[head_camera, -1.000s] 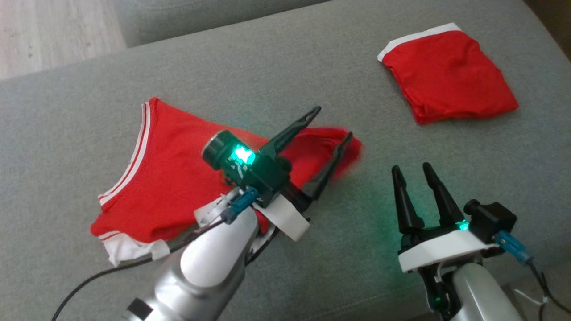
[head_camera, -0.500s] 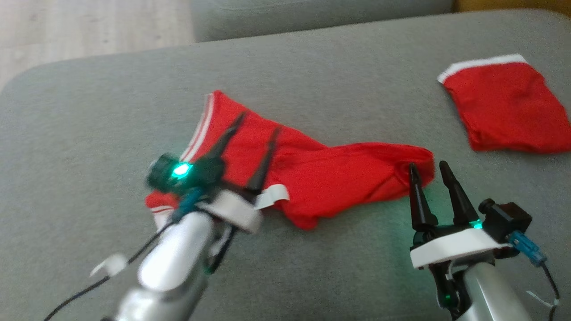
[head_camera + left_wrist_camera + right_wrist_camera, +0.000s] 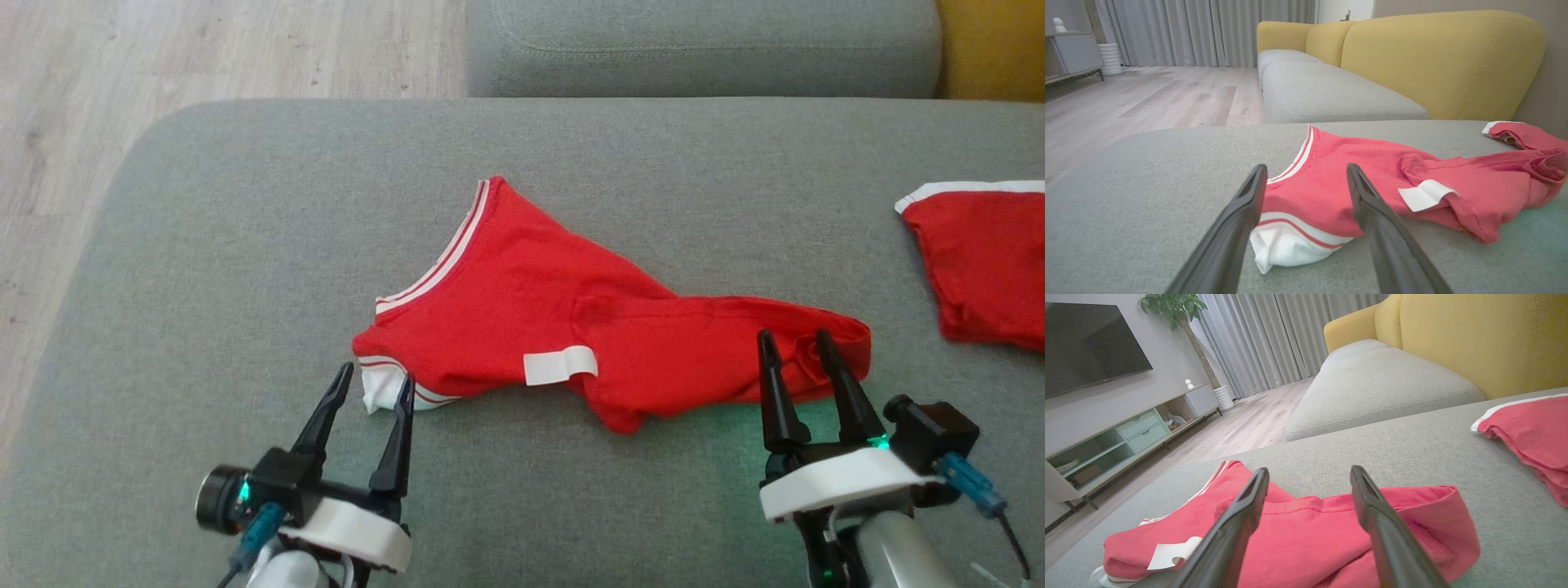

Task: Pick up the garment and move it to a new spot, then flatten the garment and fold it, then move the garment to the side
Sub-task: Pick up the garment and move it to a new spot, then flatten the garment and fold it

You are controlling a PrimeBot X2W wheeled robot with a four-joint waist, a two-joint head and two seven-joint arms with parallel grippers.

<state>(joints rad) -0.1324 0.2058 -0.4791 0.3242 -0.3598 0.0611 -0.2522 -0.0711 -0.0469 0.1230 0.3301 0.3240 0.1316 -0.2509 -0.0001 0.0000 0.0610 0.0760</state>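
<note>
Head view: your garment (image 3: pixel 571 327) lies crumpled across the middle of the grey seat cushion (image 3: pixel 229 245), collar end towards the cushion's left edge and hem end trailing towards its right edge, with a white label (image 3: pixel 559 365) turned up on top. It is neither flat nor folded. Your left gripper (image 3: pixel 376 374) sits by the near edge, fingers apart and holding nothing, tips just beside the white-trimmed sleeve. Your right gripper (image 3: pixel 792 335) is likewise spread and empty, tips at the bunched hem; contact cannot be told. A second red garment (image 3: pixel 980 261), folded, sits well apart by the right edge and is judged a separate item. Left wrist view: the fingers frame the striped sleeve corner, with no cloth between them. Right wrist view: the fingers straddle the doubled hem without closing on it. Judgement: each gripper is stationed at one end so you can pinch both ends and draw the cloth out flat; flattening appears to be the step in hand.
</note>
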